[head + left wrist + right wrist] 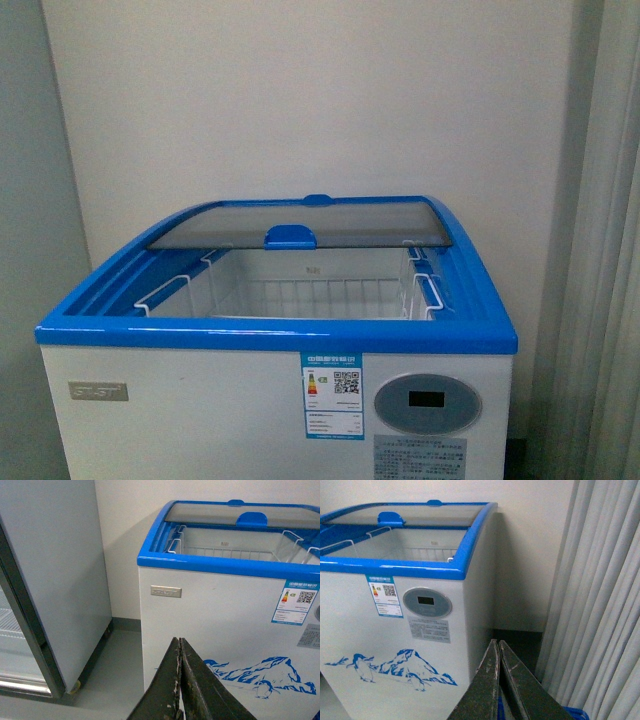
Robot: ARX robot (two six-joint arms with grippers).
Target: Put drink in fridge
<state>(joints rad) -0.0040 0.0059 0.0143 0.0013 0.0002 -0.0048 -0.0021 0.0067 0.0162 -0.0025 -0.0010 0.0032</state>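
Squarely front-on, fridge (180, 400), lid (300, 222) rearward.

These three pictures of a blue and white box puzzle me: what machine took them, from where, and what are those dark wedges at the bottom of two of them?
A robot with two arms took them. The front view comes from a camera on its body, facing the fridge, a white chest cooler with a blue rim. Its glass lid is slid back, so the wire basket inside shows; no drink is visible in it. The other two pictures come from cameras on the wrists. The dark wedges are the left hand and the right hand, both closed and holding nothing. The left wrist view also shows a grey cabinet; the right one shows a curtain.
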